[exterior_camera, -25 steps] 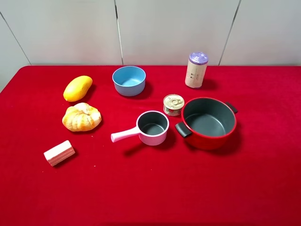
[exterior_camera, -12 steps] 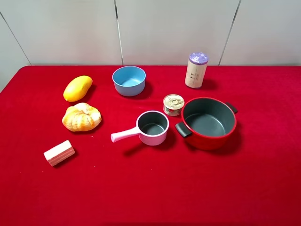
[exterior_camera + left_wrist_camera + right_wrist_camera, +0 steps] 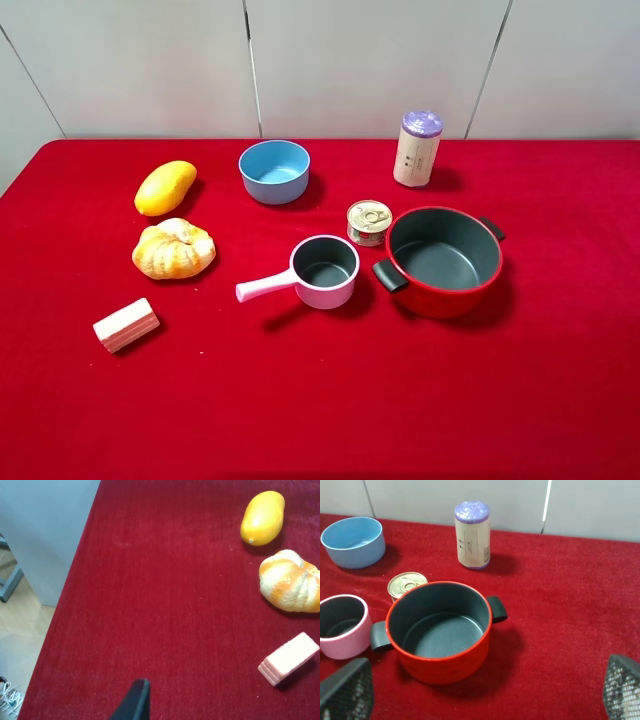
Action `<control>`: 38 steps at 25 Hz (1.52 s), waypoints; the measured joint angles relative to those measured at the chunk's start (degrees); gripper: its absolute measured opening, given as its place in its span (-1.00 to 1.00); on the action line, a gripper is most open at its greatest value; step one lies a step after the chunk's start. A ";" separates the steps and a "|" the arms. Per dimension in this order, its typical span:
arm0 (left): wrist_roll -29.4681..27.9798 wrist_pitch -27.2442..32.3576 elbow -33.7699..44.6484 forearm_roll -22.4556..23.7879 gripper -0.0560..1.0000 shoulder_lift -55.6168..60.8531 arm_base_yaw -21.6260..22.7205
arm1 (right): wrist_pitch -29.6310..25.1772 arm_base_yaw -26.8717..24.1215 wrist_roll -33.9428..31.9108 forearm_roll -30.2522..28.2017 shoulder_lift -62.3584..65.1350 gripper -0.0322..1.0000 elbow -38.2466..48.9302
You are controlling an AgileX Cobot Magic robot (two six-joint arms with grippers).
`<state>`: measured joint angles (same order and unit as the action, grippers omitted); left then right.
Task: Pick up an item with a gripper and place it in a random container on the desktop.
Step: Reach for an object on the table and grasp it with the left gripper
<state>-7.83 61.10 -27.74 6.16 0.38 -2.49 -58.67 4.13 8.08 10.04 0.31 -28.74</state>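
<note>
The pink and white striped block [image 3: 126,324] lies on the red desktop [image 3: 330,410] at the front left; it also shows in the left wrist view [image 3: 289,658]. The red pot [image 3: 440,297] stands empty at the right of centre and shows in the right wrist view [image 3: 445,666]. No gripper shows in the exterior view. In the left wrist view only one black finger [image 3: 136,702] shows, well apart from the block. My right gripper [image 3: 482,700] is open and empty; its fingertips [image 3: 346,690] stand wide apart on the near side of the pot.
A yellow mango [image 3: 165,187] and an orange-yellow bun [image 3: 174,248] lie behind the block. A blue bowl [image 3: 274,171], a pink saucepan [image 3: 322,271], a small tin can [image 3: 369,221] and a purple-capped cylinder [image 3: 417,148] stand around the pot. The table's left edge [image 3: 75,565] drops to the floor.
</note>
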 joint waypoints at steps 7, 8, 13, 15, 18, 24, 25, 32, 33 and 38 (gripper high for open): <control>0.00 0.00 0.00 0.00 0.96 0.00 0.00 | 0.00 0.00 0.00 0.00 0.00 0.41 0.00; 0.00 0.00 0.00 0.00 0.96 0.00 0.00 | 0.00 0.00 0.00 0.00 0.00 0.41 0.00; 0.00 0.00 0.00 0.00 0.96 0.00 0.00 | 0.00 0.00 0.00 0.00 0.00 0.41 0.00; 0.00 0.00 0.00 0.00 0.96 0.00 0.00 | 0.00 0.00 0.00 0.00 0.00 0.41 0.00; 0.00 0.00 0.00 0.00 0.96 0.00 0.00 | 0.00 0.00 0.00 0.00 0.00 0.41 0.00; 0.00 0.00 0.00 0.00 0.96 0.00 0.00 | 0.00 0.00 0.00 0.00 0.00 0.41 0.00; 0.00 0.00 0.00 0.00 0.96 -0.30 0.00 | 0.00 0.00 0.00 0.00 0.00 0.41 0.00; 0.00 -2.41 -0.89 0.00 0.96 -8.91 0.00 | 0.00 0.00 0.00 0.00 0.00 0.41 0.00; 0.00 -3.35 -1.01 0.00 0.96 -10.44 0.00 | 0.00 0.00 0.00 0.00 0.00 0.41 0.00; 0.00 -8.80 -1.39 0.00 0.96 -18.05 0.00 | 0.00 0.00 0.00 0.00 0.00 0.41 0.00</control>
<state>-7.83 52.31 -29.13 6.16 -17.67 -2.49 -58.67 4.13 8.08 10.04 0.31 -28.74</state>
